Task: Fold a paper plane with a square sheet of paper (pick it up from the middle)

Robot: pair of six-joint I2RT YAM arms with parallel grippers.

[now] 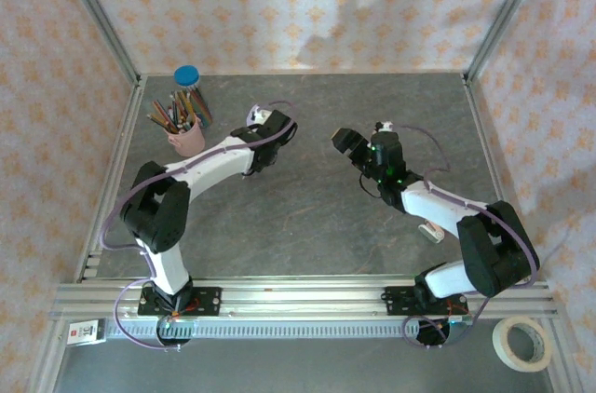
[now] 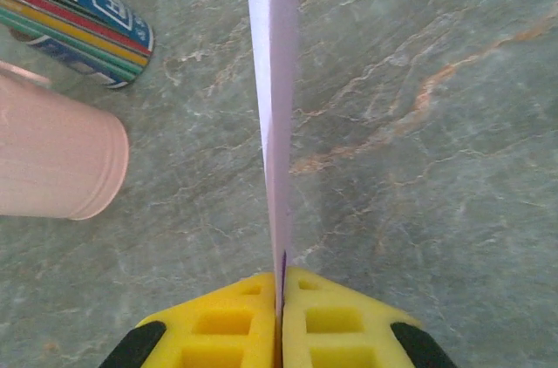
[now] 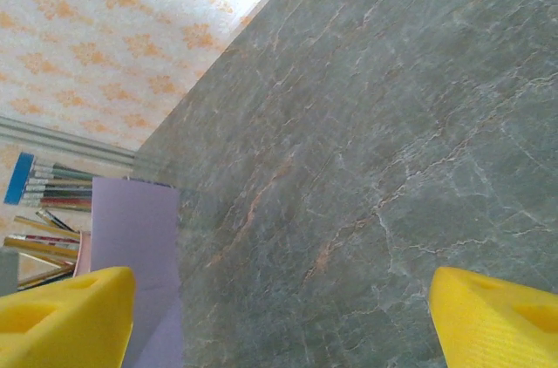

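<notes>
The left gripper (image 2: 281,291) has its yellow fingers (image 2: 222,324) clenched flat together on the lilac sheet of paper (image 2: 272,106), which the left wrist view shows edge-on as a thin upright strip running straight away from the fingertips over the grey marbled tabletop (image 2: 436,167). From the right wrist camera the same paper shows its broad face as a plain lilac panel with a straight top edge. Whether its lower edge touches the tabletop cannot be told. From above, this gripper sits in the far left part of the tabletop, just right of the pink pencil cup (image 1: 187,139), which stands full of coloured pencils (image 1: 177,114). A blue-capped container (image 1: 187,76) stands beside the cup on its far side. The right gripper (image 1: 343,140) is near the middle of the tabletop, well apart from the left one and turned toward it; its fingers (image 3: 65,316) are released, spread wide with nothing between them but bare tabletop. A roll of masking tape (image 1: 521,343) lies at the near right corner, outside the rail that carries the arm bases.
</notes>
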